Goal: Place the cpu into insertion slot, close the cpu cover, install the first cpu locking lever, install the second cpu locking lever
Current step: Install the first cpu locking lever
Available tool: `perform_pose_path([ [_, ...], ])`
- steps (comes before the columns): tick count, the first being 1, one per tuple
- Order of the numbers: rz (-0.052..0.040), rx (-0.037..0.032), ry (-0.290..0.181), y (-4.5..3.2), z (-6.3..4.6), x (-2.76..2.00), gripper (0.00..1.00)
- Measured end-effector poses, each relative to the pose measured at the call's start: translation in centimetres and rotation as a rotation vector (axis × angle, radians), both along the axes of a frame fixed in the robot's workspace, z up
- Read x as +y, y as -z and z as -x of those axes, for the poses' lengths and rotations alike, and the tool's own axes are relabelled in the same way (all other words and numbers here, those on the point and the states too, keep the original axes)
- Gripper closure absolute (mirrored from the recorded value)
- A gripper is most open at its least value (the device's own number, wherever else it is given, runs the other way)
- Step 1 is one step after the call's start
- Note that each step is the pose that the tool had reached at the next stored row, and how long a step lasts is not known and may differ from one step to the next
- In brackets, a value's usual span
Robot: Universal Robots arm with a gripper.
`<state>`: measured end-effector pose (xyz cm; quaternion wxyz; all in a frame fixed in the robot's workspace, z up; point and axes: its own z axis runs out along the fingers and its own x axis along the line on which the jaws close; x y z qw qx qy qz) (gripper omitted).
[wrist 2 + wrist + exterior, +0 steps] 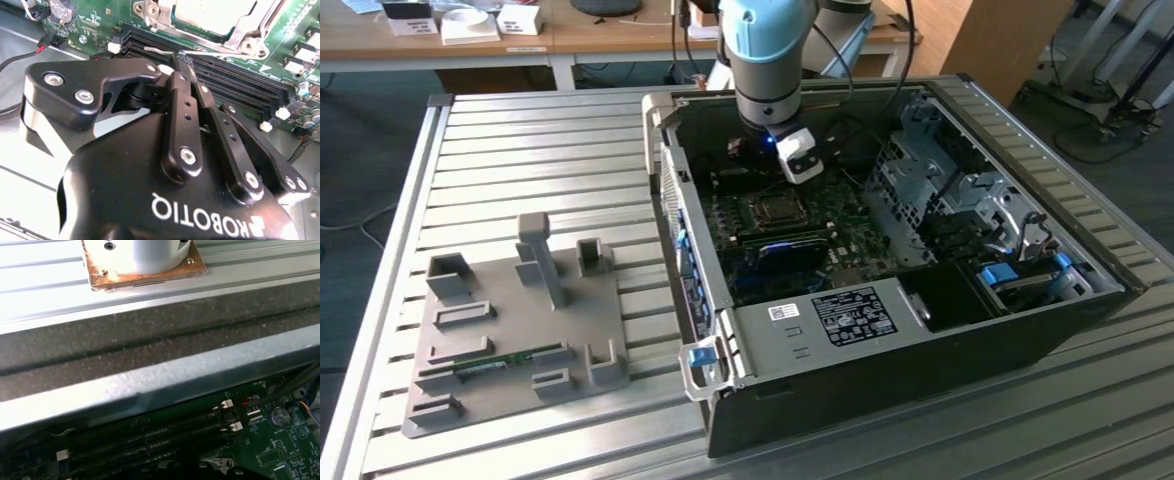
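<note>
Work surface: a table [520, 180] of ribbed silvery metal slats running lengthwise, clean and evenly lit. In the first wrist view the same slats [250, 270] throw back a strong white glare.

Behind it, along the far edge of the exterior view, stands a wooden-topped table [400, 48] on white legs [563, 72], carrying several small white boxes [470, 25].

At the exterior view's upper right, a light wooden panel [987, 40] stands upright.

Floor [360, 170]: dark grey-blue, visible on both sides. On the exterior view's right, loose black cables [1101, 120] lie across it.

Lighting: diffuse, no hard shadows.
</note>
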<state>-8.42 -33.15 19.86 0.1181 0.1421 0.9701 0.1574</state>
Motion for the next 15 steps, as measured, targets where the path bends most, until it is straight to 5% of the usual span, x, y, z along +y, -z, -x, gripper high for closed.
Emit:
perform_pose_path([
  [15, -0.0003, -0.0001, 0.0, -0.15, 0.0, 0.21, 0.89],
])
